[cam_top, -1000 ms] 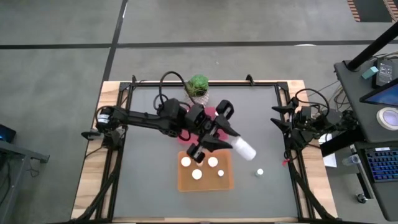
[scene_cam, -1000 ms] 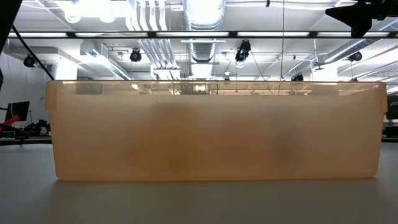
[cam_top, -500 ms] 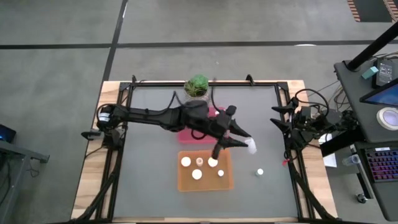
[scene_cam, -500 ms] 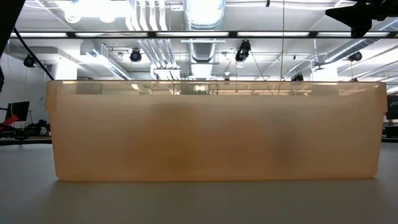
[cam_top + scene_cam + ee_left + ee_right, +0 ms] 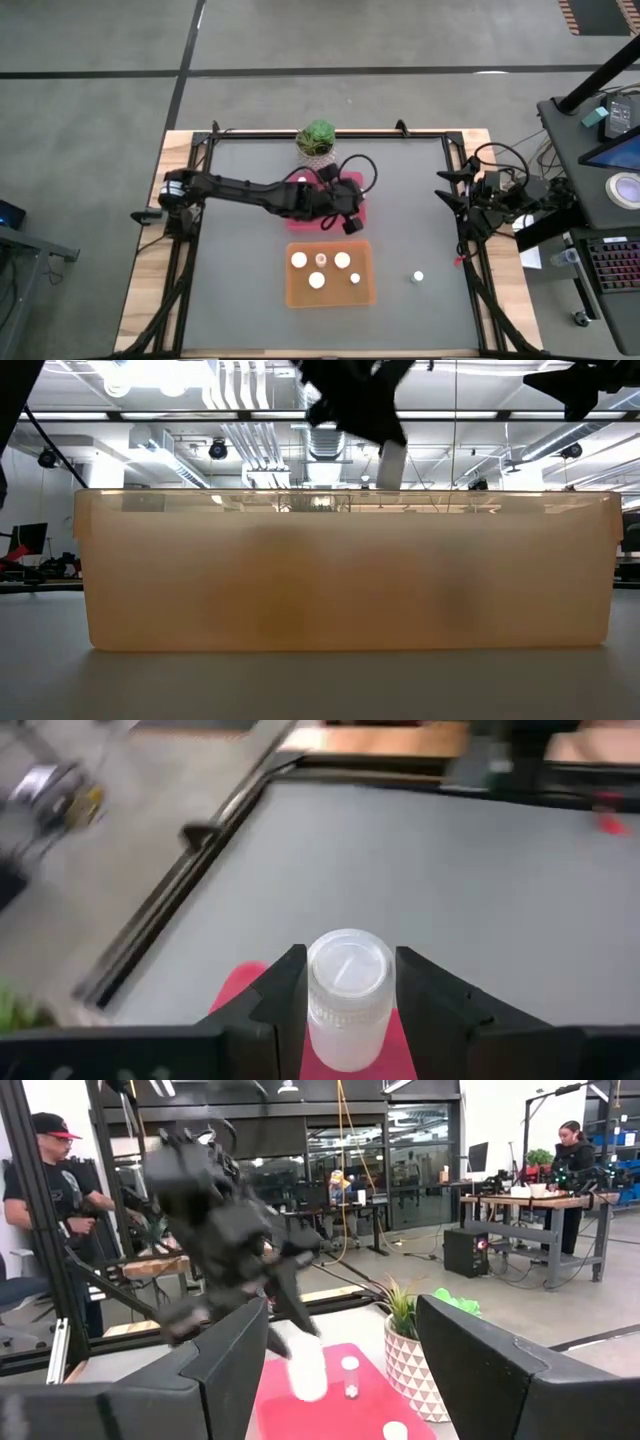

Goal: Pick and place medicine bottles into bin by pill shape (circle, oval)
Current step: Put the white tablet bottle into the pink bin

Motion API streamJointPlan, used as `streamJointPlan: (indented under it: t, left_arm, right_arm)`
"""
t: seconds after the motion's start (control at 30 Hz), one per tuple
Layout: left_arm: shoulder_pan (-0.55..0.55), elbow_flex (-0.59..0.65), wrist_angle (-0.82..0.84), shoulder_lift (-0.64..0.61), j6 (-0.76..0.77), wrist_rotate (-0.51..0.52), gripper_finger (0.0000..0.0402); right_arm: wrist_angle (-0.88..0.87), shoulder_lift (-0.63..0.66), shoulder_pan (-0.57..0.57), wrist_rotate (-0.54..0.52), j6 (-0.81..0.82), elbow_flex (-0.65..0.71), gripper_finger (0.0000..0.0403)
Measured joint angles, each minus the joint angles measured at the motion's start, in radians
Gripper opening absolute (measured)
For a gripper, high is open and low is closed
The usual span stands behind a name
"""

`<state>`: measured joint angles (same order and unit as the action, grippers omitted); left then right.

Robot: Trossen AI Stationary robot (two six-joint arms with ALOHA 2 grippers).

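Note:
My left gripper reaches out over the pink bin and is shut on a white medicine bottle. In the low view the bottle hangs below the dark gripper, above the orange bin's wall. The orange bin holds several white-capped bottles standing upright. Two small bottles stand in the pink bin. One bottle stands alone on the mat at the right. My right gripper waits open at the table's right edge. My left gripper pinches the white bottle by the two sides of its body between its two fingers. The bottle's round end sticks out past the fingertips. The fingers slant downward toward the table's right, and the bottle is lifted clear above the pink bin.
A green potted plant stands at the far edge just behind the pink bin. Black frame rails run along the mat's sides. Bare grey mat lies left of both bins and near the front edge. People stand in the room beyond the table.
My left gripper has swung from above the orange bin's right side toward the far edge and down, ending over the pink bin. It has tipped from pointing up to slanting downward. The white bottle has gone along in the hold, clear of everything.

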<state>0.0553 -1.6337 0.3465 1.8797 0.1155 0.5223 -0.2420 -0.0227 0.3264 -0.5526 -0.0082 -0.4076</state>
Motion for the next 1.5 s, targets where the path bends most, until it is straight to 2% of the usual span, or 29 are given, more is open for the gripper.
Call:
streamJointPlan:
  t: [0.23, 0.4, 0.73, 1.2, 1.5]
  left_arm:
    - [-0.037, 0.193, -0.14, 0.0, 0.161, 0.107, 0.0112]
    - [-0.071, 0.279, -0.192, 0.0, 0.299, 0.122, 0.0112]
    - [-0.093, 0.416, -0.39, -0.002, 0.404, 0.197, 0.0112]
    - [-0.095, 0.474, -0.39, -0.001, 0.456, 0.273, 0.0112]
    - [-0.095, 0.477, -0.403, 0.036, 0.503, 0.277, 0.0112]
  right_arm:
    - [0.0, 0.0, 0.0, 0.0, 0.0, 0.0, 0.0247]
    - [0.0, 0.0, 0.0, 0.0, -0.001, 0.0, 0.0247]
    - [0.0, 0.0, 0.0, 0.0, -0.002, 0.0, 0.0247]
    - [0.001, 0.0, 0.0, 0.0, -0.002, 0.0, 0.0247]
    - [0.001, 0.0, 0.0, 0.0, -0.002, 0.0, 0.0247]
